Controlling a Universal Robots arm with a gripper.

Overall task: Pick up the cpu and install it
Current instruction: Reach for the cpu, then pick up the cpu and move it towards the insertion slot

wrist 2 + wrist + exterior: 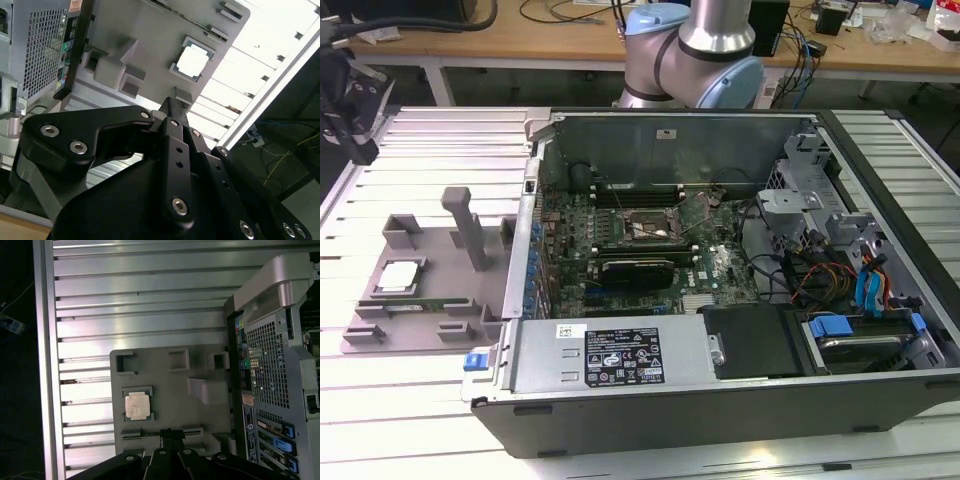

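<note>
Your black metal gripper hangs above a grey plastic tray with upright posts, its fingers clenched together on nothing. The cpu, a small flat square chip with a shiny silver top, lies in a square recess of that tray, apart from the gripper. The tray sits just beside the open black computer case, on the exterior view's left.

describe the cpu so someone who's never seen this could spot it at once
Beside the open computer case, on the exterior view's left, lies a grey plastic tray with an upright post. At the tray's end farthest from the case sits the cpu: a small flat square whose shiny silver-grey top stands out from the plastic.
</note>
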